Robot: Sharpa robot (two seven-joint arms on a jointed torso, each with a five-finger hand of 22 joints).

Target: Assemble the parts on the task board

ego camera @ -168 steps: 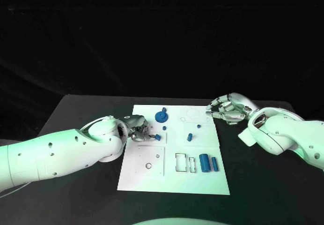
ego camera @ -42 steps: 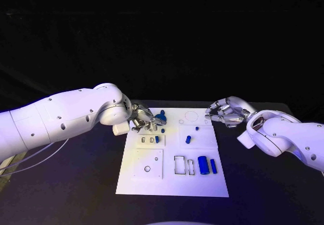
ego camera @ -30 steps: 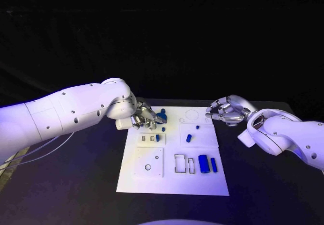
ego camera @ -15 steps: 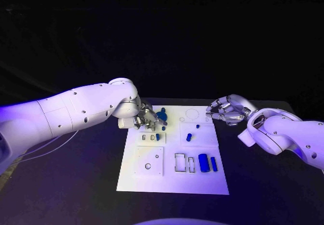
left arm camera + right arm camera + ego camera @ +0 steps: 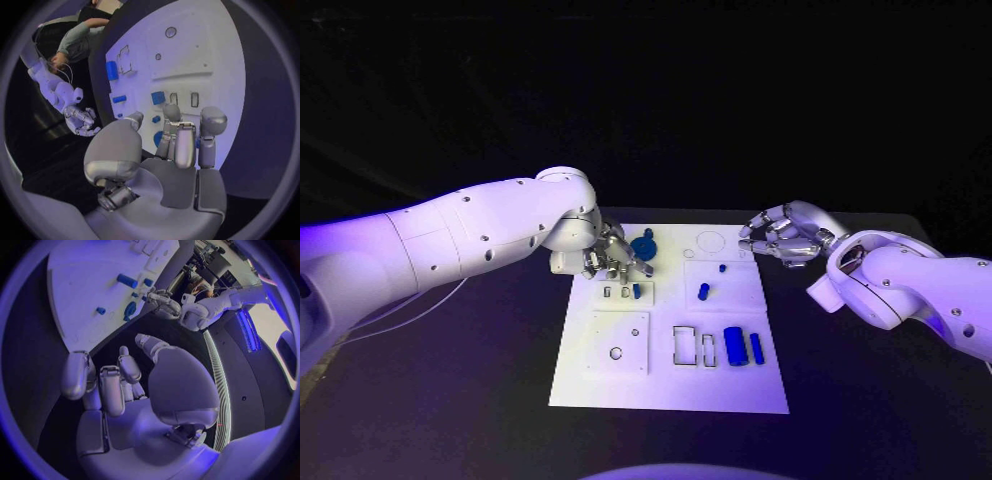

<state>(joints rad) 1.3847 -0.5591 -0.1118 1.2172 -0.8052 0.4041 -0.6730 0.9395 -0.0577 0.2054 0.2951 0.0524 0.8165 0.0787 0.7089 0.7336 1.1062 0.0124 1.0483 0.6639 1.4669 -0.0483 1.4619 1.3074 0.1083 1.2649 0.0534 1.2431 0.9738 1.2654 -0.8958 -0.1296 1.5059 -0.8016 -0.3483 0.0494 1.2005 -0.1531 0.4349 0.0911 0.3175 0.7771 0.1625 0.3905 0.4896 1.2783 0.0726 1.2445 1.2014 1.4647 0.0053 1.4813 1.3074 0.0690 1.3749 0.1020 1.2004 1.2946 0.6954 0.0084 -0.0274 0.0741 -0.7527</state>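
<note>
Hovering over task board (image 5: 668,385) far-left corner, left hand (image 5: 610,255), fingers curled, empty, just beside blue gear (image 5: 645,247), right hand (image 5: 783,235) off board's far-right edge, fingers curled, empty.

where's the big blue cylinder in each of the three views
Head view: the big blue cylinder lies near the task board's near edge, right of two outlined slots.
Left wrist view: the same cylinder lies beside the outlined slots, beyond the left hand.
Right wrist view: I cannot pick it out for sure; the board's far end is too small to read.
Shared landmark: the round blue part by the left hand.
</note>
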